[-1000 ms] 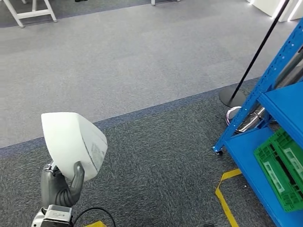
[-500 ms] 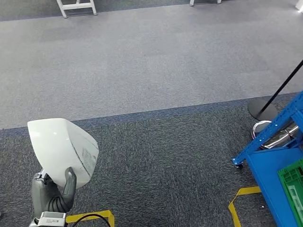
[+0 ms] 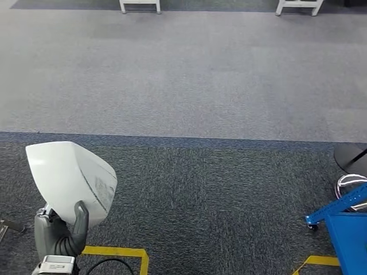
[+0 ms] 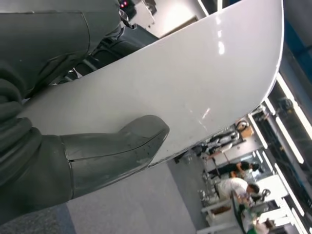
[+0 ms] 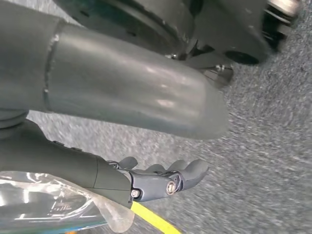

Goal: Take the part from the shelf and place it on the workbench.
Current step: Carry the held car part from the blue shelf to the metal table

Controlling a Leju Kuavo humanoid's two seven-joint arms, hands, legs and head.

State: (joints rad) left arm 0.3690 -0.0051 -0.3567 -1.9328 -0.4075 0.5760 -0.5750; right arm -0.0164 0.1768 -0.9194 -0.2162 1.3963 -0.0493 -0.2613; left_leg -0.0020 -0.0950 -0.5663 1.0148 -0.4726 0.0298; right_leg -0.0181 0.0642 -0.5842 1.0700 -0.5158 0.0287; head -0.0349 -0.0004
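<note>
Turning has swung the blue shelf [image 3: 348, 229] far off to the right of the white part [image 3: 69, 180], which my left hand [image 3: 58, 234] clamps from beneath, thumb pressed on its face. My right hand [image 5: 162, 178] hangs empty, fingers loosely apart. With the workbench somewhere beyond the grey carpet [image 3: 195, 86], I judge a firm, level grip matters while walking.

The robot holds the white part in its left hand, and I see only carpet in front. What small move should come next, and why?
Probably keep turning with the grip unchanged. The left hand holds the white part from below, thumb on its face. The head view shows grey carpet, with the blue shelf at its right edge.
</note>
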